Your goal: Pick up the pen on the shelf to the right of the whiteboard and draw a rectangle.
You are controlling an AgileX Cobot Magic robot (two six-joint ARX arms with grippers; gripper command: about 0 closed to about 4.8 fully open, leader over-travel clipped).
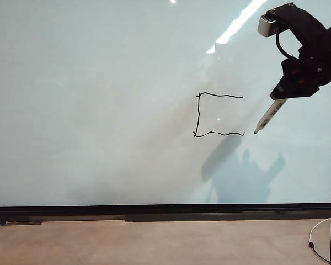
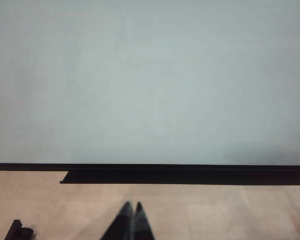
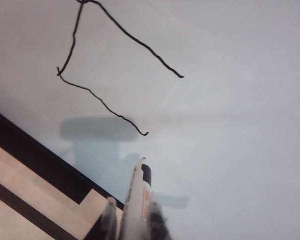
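- The right gripper [image 1: 289,91] is clamped on the pen [image 1: 268,117], whose tip slants down-left to just beside the open right end of the rectangle's [image 1: 209,115] bottom line on the whiteboard [image 1: 99,110].
- Only the right side's missing, so probably a stroke upward next.
- The left gripper [image 2: 132,212] is pinched shut, empty, parked low below the board.

I see a pale beige table [image 1: 154,243] running along the foot of my whiteboard [image 1: 99,110]. The board's black frame rests on it, and a thin white cable [image 1: 320,237] curls at about four o'clock, near the table's corner.
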